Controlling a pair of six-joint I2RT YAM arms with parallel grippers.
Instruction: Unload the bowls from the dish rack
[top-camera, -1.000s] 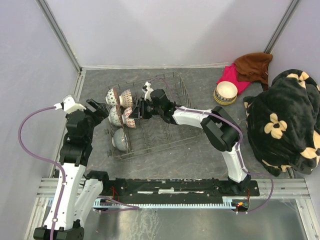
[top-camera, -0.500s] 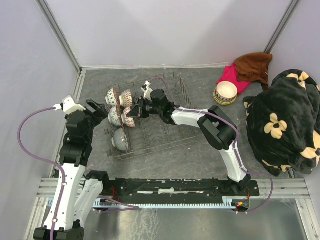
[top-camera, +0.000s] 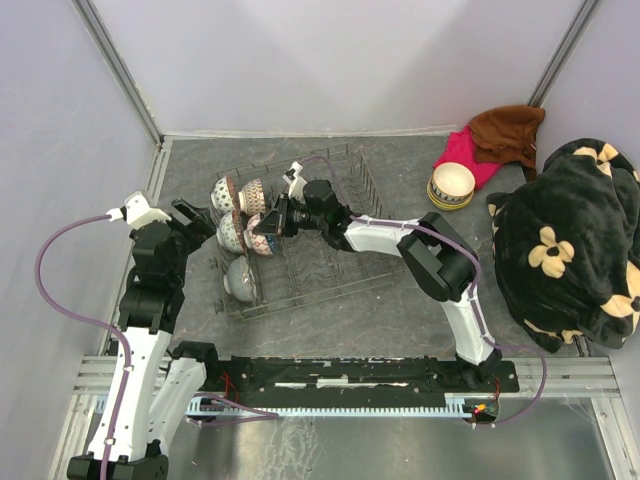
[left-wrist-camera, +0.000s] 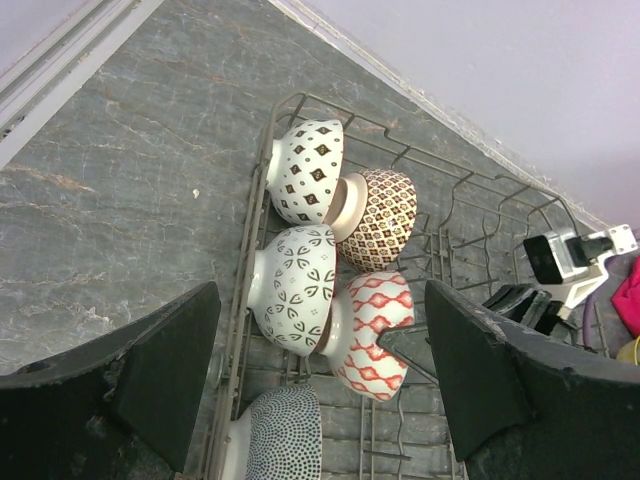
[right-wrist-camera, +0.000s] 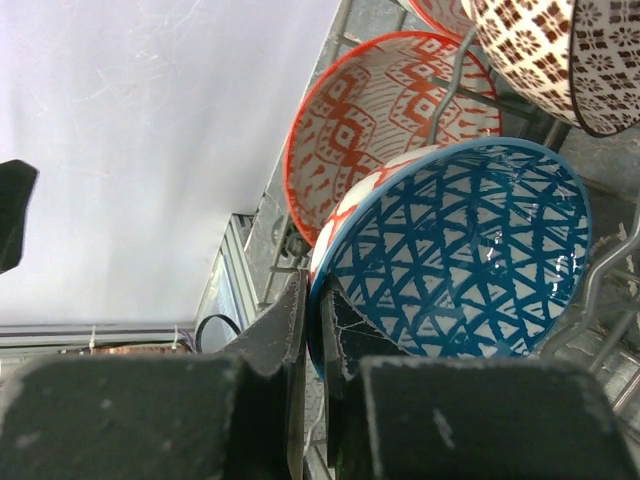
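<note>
Five bowls (left-wrist-camera: 295, 290) are standing in one dish rack (top-camera: 330, 265); right gripper (right-wrist-camera: 312, 320) is pinching the red-lattice bowl (left-wrist-camera: 370, 335) by its rim, left gripper (left-wrist-camera: 320, 288) is gaping wide.

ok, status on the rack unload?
Right gripper shut on red-lattice bowl rim, bowl not yet lifted from dish rack. Left gripper open beside rack. Neighbour bowl close behind.

Close-packed bowls (top-camera: 232, 232) along dish rack (top-camera: 325, 268) edge
</note>
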